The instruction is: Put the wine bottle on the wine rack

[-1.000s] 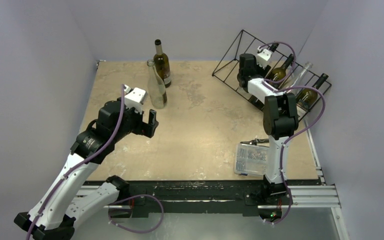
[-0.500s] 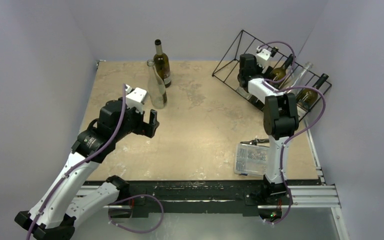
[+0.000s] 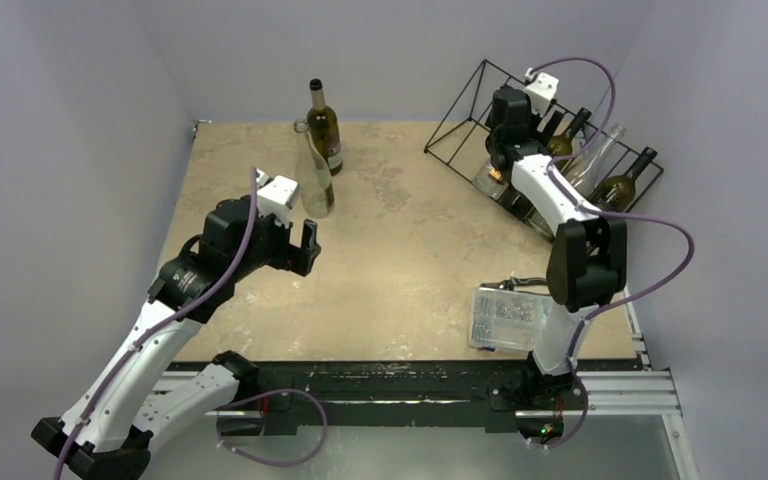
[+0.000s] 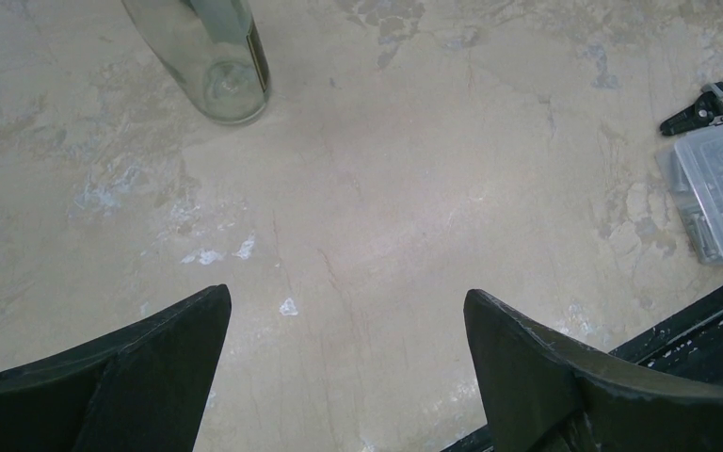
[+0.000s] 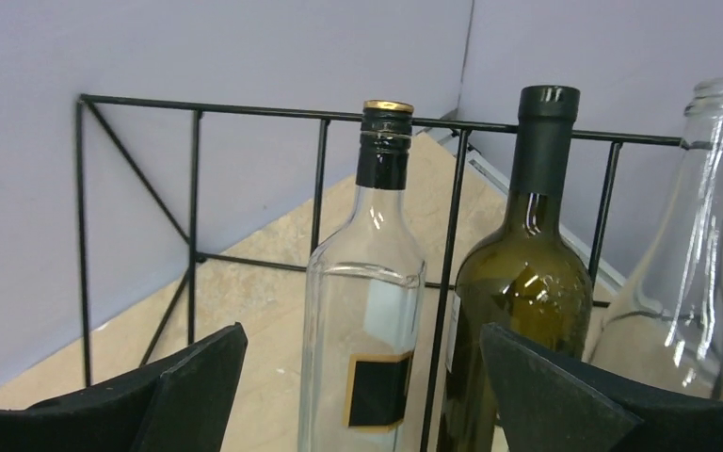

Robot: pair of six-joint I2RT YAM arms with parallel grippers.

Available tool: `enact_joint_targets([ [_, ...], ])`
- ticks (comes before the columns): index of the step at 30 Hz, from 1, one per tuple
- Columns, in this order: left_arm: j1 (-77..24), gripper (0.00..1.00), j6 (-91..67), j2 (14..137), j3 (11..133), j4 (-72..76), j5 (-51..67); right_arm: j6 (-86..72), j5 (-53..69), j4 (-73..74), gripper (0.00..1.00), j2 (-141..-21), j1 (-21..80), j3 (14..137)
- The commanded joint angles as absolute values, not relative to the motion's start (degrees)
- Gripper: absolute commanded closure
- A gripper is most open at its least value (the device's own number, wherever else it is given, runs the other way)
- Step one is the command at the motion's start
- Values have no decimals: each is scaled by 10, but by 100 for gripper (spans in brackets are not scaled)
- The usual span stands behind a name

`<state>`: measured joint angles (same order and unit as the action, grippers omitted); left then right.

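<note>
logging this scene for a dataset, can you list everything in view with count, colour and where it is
wine rack: 1, black wire, far right of the table
bottles in the rack: 4, two clear and two dark green, side by side in its slots
dark bottle: 1, dark olive with a label, upright near the far edge
clear bottle: 1, clear glass, upright just in front of the dark bottle
parts box: 1, clear plastic, near right of the table
pliers: 1, black and grey, beside the parts box
table: 1, beige, mottled
left gripper: 1, black, open, above bare table
right gripper: 1, black, open, at the rack
</note>
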<state>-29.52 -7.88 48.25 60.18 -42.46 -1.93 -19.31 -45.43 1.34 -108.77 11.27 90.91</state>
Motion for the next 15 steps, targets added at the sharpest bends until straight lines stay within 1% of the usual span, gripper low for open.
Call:
enact_joint_targets([
  [1, -289, 6, -84, 462, 589, -380, -24, -172, -441, 41, 1, -1029, 151, 866],
  [5, -275, 6, -93, 458, 573, -351, -21, -175, -371, 26, 1, -962, 208, 790],
  [7, -266, 6, -99, 456, 562, -331, -21, -166, -301, 3, 1, -934, 226, 750],
  [11, -254, 6, -99, 437, 528, -280, -32, -138, -121, -33, 1, -895, 229, 687],
  [15, -252, 5, -99, 414, 501, -234, -61, -139, -40, -60, 1, -871, 229, 643],
])
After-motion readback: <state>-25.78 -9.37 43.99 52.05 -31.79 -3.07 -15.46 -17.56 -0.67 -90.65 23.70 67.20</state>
